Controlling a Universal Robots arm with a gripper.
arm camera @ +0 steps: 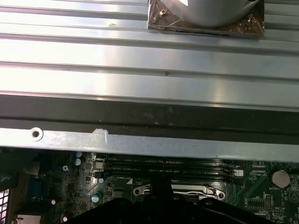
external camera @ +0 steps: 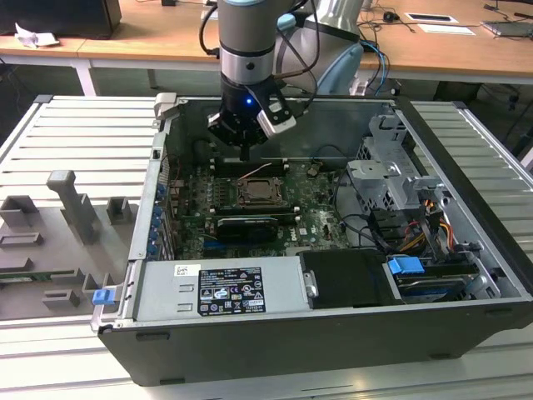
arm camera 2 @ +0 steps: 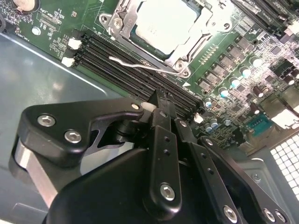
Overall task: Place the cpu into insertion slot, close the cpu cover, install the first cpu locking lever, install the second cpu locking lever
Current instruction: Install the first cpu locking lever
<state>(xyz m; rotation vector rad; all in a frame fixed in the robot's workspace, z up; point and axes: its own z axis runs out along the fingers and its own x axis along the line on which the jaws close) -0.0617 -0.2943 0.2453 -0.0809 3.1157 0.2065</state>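
The cpu (arm camera 2: 161,21) lies with its pale metal top up in the insertion slot (external camera: 254,193) on the motherboard. The silver cpu cover (arm camera 2: 122,21) frames it and lies flat around the chip. A thin silver locking lever (arm camera 2: 140,65) runs along the socket's edge beside the memory slots; in the exterior view a pale wire (external camera: 258,172) slants up behind the socket. My gripper (arm camera 2: 161,98) hangs just above the memory slots next to that lever, fingers together with nothing between them. In the exterior view the gripper (external camera: 244,152) is over the far side of the socket.
Black memory slots (arm camera 2: 121,56) lie between gripper and socket. A black graphics card (external camera: 246,227), power supply (external camera: 221,287) and drive cage (external camera: 387,179) with cables crowd the case. The case wall (arm camera: 149,140) stands close behind. Grey fixtures (external camera: 67,225) lie at the exterior view's left.
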